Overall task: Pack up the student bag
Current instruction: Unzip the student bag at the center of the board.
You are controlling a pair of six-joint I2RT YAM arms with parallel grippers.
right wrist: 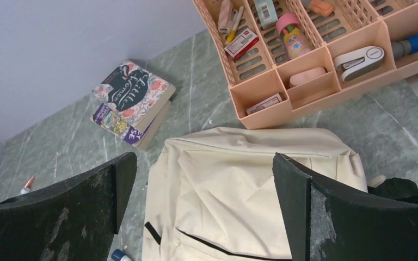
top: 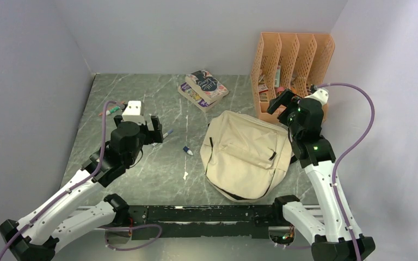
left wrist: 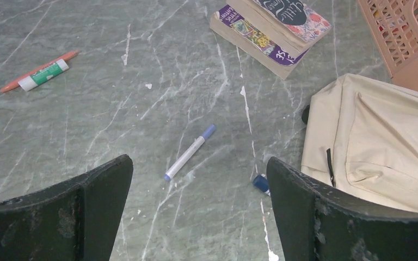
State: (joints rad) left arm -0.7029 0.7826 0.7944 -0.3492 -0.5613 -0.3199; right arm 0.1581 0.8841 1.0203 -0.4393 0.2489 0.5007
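Observation:
The student bag (top: 247, 155) is a soft cream backpack with black zippers, lying flat and zipped at centre right of the table; it also shows in the left wrist view (left wrist: 381, 147) and the right wrist view (right wrist: 239, 190). My right gripper (top: 283, 103) hovers open above the bag's far end (right wrist: 204, 157), nothing between its fingers. My left gripper (top: 155, 129) stands open over the left half of the table (left wrist: 198, 163), above a white pen with blue ends (left wrist: 189, 152). A small blue-capped item (left wrist: 260, 183) lies just left of the bag.
Two stacked books (top: 203, 88) lie at the back centre. An orange perforated organizer (top: 291, 65) holding small stationery stands behind the bag. An orange pen and a green-labelled stick (left wrist: 38, 73) lie at far left. A white scrap (top: 185, 175) lies near the front.

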